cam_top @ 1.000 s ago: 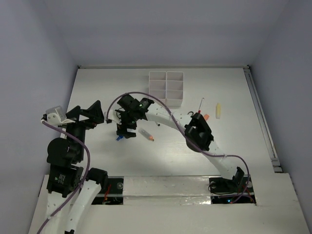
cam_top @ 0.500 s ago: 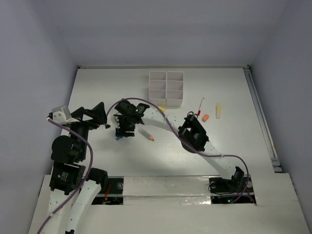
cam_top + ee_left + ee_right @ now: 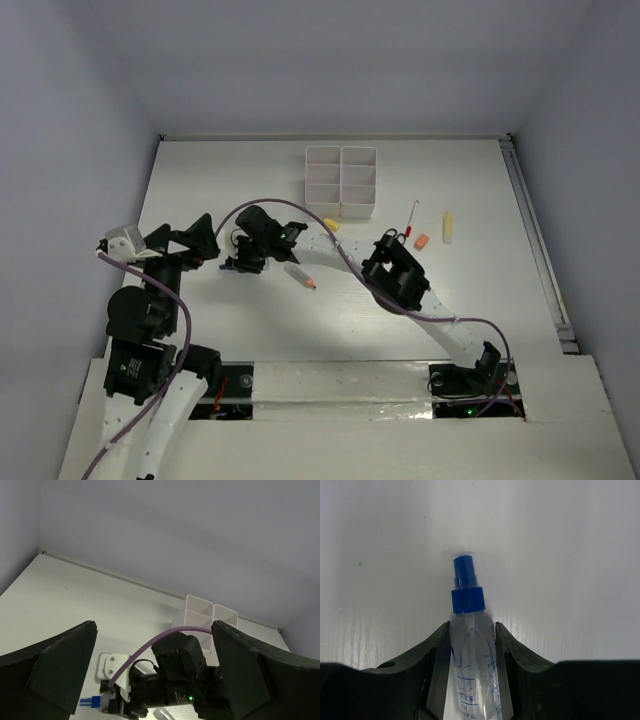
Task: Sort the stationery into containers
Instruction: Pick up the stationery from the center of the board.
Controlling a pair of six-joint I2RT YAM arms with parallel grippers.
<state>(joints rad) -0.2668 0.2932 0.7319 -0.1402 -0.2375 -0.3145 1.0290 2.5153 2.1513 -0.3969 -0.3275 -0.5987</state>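
Note:
A clear spray bottle (image 3: 471, 655) with a blue cap (image 3: 467, 599) lies on the white table. My right gripper (image 3: 471, 630) is shut on it, both fingers pressing its sides. From above, that gripper (image 3: 238, 265) sits at centre left, with only a bit of blue showing. The left wrist view catches the blue cap (image 3: 90, 701) poking out under it. My left gripper (image 3: 205, 240) hovers open and empty just left of it. The white containers tray (image 3: 341, 181) stands at the back, its compartments empty as far as I see.
A clear tube with an orange tip (image 3: 300, 275) lies right of the right gripper. A yellow eraser (image 3: 331, 225), black scissors (image 3: 392, 237), a red pen (image 3: 411, 217), an orange eraser (image 3: 421, 241) and a cream tube (image 3: 448, 227) lie to the right.
My right gripper has dropped and tipped leftward onto the spray bottle, and its fingers have closed against it. The left arm has shifted slightly.

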